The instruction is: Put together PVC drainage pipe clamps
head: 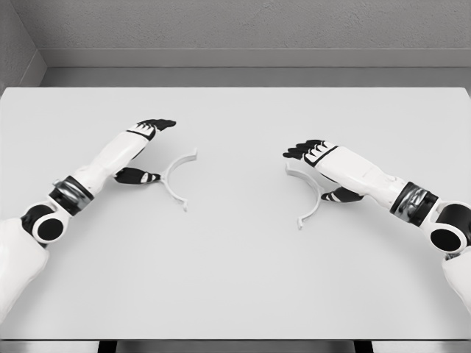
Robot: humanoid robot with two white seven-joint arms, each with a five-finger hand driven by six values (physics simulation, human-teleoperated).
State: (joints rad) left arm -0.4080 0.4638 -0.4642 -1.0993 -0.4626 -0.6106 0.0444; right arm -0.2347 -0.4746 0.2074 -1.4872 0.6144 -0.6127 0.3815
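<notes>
1. On the white table [235, 279], two white half-ring clamp pieces lie flat, well apart: left clamp half [175, 179], right clamp half [313, 197].
2. Left robot hand [143, 151] is just beside its piece, fingers extended, thumb near the arc; no grasp visible.
3. Right robot hand [318, 163] hovers over its piece, fingers extended, holding nothing.
4. Progress: halves unjoined, neither lifted; assembly looks barely started, with picking up and mating left.

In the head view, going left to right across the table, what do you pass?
Left hand → left clamp half → bare table → right clamp half, partly under the right hand. Both hands are open and hold nothing.
</notes>
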